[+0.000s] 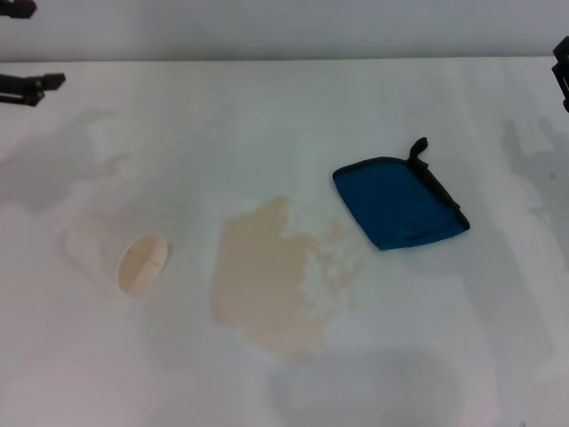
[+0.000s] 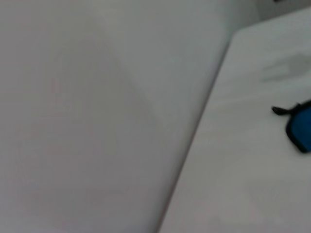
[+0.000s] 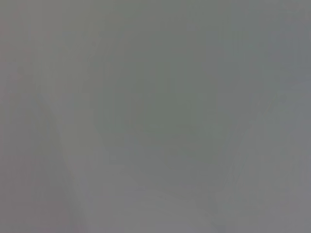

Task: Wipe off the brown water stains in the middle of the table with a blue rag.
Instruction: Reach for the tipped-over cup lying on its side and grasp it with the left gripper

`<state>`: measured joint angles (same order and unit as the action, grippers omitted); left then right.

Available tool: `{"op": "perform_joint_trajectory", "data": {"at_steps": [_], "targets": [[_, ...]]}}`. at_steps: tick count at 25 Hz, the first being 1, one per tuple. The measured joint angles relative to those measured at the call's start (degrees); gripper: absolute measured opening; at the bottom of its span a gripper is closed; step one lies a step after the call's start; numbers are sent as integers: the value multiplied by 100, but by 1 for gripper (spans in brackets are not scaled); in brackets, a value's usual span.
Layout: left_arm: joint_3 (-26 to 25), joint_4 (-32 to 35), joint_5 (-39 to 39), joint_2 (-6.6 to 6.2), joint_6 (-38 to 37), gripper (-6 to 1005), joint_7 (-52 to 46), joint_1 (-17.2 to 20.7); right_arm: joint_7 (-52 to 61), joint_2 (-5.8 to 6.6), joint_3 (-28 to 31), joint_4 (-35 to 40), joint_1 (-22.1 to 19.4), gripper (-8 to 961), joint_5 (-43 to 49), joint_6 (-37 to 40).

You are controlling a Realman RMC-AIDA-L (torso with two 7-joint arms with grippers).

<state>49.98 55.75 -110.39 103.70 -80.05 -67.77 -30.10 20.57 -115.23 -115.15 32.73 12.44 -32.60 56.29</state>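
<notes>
— Where's the cloth?

— The small deep-blue rag with black edging (image 1: 399, 202) lies flat on the smooth white desk (image 1: 284, 116), just right of the pale tan, ragged-edged water stain (image 1: 276, 276) and apart from it. A white paper cup (image 1: 120, 258) lies tipped over to the stain's left.

— And the arms?

— The left gripper (image 1: 27, 87) sits at the far left edge, the right gripper (image 1: 562, 67) at the far right edge; I cannot tell whether either is open or closed
</notes>
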Motion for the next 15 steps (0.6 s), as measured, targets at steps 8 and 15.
{"op": "perform_joint_trajectory", "data": {"at_steps": [8, 15], "targets": [[112, -285, -2013, -57, -344, 888, -367, -931, 0, -8, -11, 7, 24, 614, -54, -65], [540, -293, -2386, -108, -629, 887, 34, -1202, 28, -17, -184, -42, 68, 613, -374, -87]]}}
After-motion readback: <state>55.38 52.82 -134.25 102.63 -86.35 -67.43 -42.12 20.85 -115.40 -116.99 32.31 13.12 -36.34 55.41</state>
